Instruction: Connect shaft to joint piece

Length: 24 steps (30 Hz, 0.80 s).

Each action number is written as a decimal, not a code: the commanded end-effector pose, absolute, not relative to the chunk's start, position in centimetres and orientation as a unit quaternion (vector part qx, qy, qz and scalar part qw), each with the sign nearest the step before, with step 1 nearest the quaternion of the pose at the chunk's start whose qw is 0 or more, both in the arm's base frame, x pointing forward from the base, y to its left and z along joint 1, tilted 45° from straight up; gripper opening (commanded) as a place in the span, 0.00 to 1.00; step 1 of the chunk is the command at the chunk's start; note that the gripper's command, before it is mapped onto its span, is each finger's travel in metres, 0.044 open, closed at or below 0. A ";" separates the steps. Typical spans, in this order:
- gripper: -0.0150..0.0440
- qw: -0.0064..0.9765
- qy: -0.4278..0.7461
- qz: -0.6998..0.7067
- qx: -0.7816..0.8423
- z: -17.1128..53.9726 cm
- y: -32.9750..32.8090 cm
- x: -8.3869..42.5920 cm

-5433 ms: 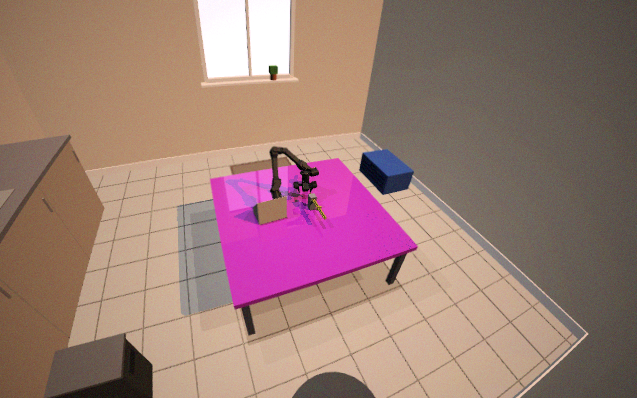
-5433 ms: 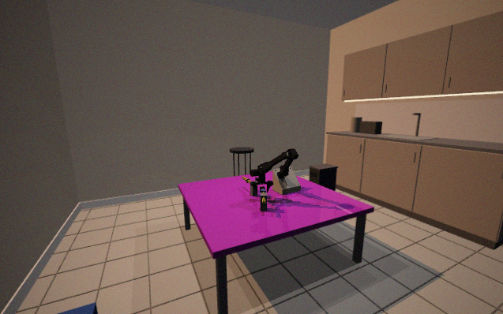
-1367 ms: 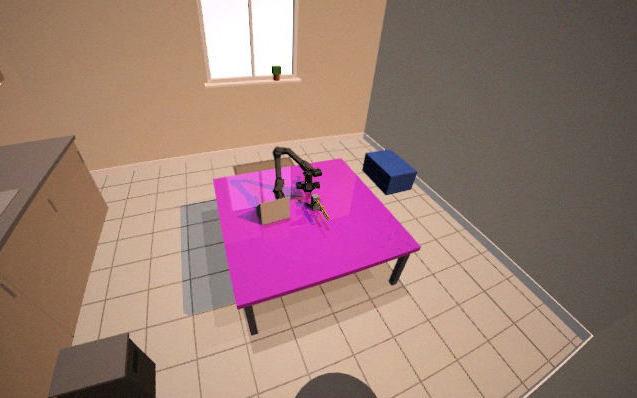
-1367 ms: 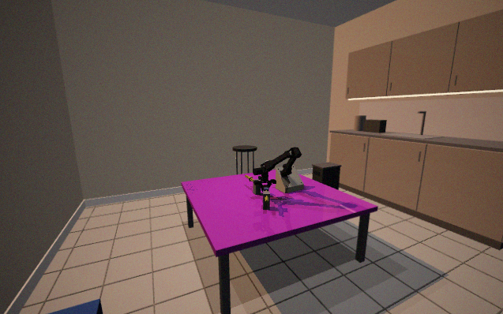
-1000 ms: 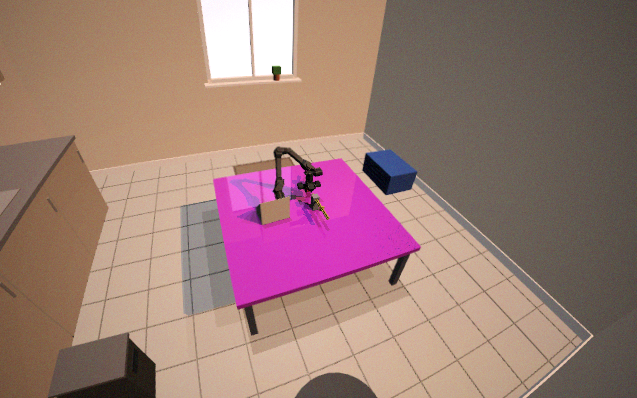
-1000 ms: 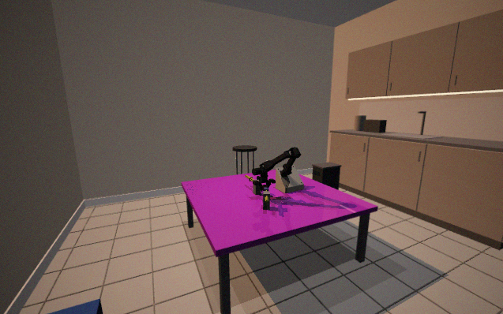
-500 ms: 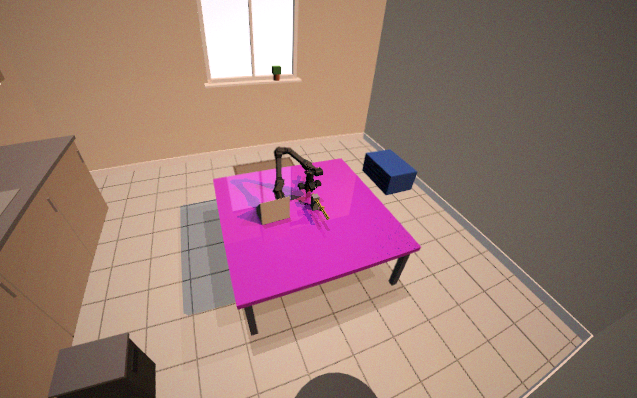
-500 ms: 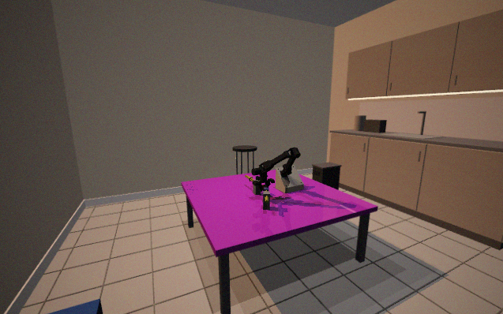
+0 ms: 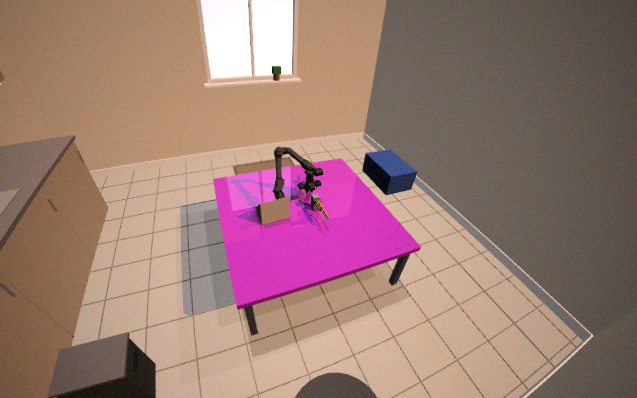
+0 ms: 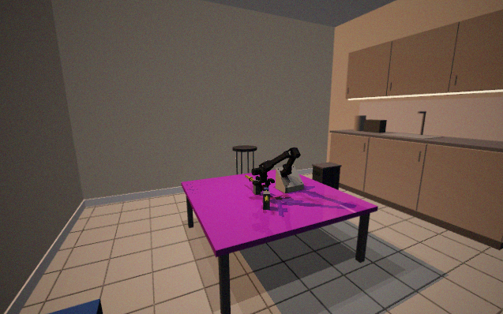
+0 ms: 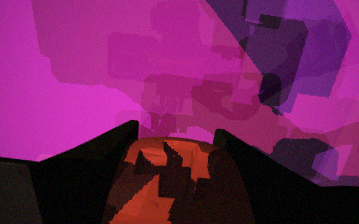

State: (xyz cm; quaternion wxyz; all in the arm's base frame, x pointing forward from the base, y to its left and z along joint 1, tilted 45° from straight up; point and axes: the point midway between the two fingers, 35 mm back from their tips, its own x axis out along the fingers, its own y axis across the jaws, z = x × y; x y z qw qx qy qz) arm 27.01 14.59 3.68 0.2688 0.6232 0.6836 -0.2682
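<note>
Between the clamped fingers of the gripper (image 9: pixel 310 194) (image 10: pixel 264 187) (image 11: pixel 177 135), the red-orange joint piece (image 11: pixel 151 200).

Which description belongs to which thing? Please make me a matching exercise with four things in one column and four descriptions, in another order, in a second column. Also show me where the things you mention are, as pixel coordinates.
Things
1. Potted plant (image 9: pixel 276 71)
2. Round stool (image 10: pixel 245 148)
3. Orange-red piece (image 11: pixel 153 200)
4. Table (image 9: pixel 285 270) (image 10: pixel 225 237)

Descriptions
A. between the gripper's fingers
B. on the window sill
C. magenta top, dark legs
D. beyond the table in the exterior view, near the grey wall

Right pairs
1-B; 2-D; 3-A; 4-C
</note>
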 end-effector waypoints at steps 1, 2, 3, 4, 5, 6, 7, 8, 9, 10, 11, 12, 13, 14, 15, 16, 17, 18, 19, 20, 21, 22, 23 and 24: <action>0.39 0.269 0.684 -0.268 0.623 3.7 14.6 27.0; 0.43 0.269 0.684 -0.268 0.623 3.7 14.6 27.0; 0.48 0.269 0.684 -0.268 0.623 3.7 14.6 27.0; 0.50 0.269 0.684 -0.268 0.623 3.7 14.6 27.0; 0.50 0.269 0.684 -0.268 0.623 3.7 14.6 27.0; 0.50 0.269 0.684 -0.268 0.623 3.7 14.6 27.0; 0.55 0.269 0.684 -0.268 0.623 3.7 14.6 27.0; 0.59 0.269 0.684 -0.268 0.623 3.7 14.6 27.0; 0.64 0.269 0.684 -0.268 0.623 3.7 14.6 27.0; 0.68 0.269 0.684 -0.268 0.623 3.7 14.6 27.0; 0.73 0.269 0.684 -0.268 0.623 3.7 14.6 27.0; 0.77 0.269 0.684 -0.268 0.623 3.7 14.6 27.0; 0.81 0.269 0.684 -0.268 0.623 3.7 14.6 27.0; 0.86 0.269 0.684 -0.268 0.623 3.7 14.6 27.0; 0.90 0.269 0.684 -0.268 0.623 3.7 14.6 27.0; 0.95 0.269 0.684 -0.268 0.623 3.7 14.6 27.0; 0.99 0.269 0.684 -0.268 0.623 3.7 14.6 27.0; 1.00 0.269 0.684 -0.268 0.623 3.7 14.6 27.0; 1.00 0.269 0.684 -0.268 0.623 3.7 14.6 27.0; 1.00 0.269 0.684 -0.268 0.623 3.7 14.6 27.0; 1.00 0.269 0.684 -0.268 0.623 3.7 14.6 27.0; 1.00 0.269 0.684 -0.268 0.623 3.7 14.6 27.0; 1.00 0.269 0.684 -0.268 0.623 3.7 14.6 27.0; 1.00 0.269 0.684 -0.268 0.623 3.7 14.6 27.0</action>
